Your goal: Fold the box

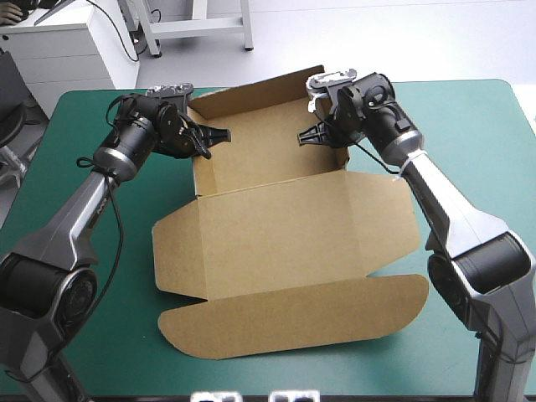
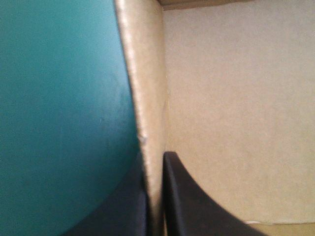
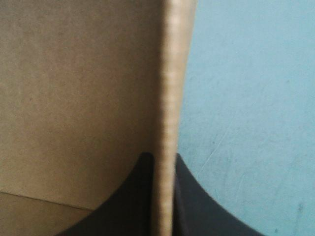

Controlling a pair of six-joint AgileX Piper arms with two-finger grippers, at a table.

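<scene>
Black fingers of the left gripper (image 2: 154, 164) pinch one upright side wall of the single brown box (image 1: 276, 243), nearly closed on it; the right gripper (image 3: 162, 157) clamps the opposite wall likewise. Two arms reach forward, wrists turned inward, teal-green cover (image 1: 469, 142) outside each.

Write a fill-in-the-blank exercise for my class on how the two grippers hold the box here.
1. The left gripper is shut on the ____ side wall of the box.
2. The right gripper is ____ on the opposite side wall.
3. The lid lies ____ on the teal-green cover.
Missing words: left; shut; flat.
</scene>
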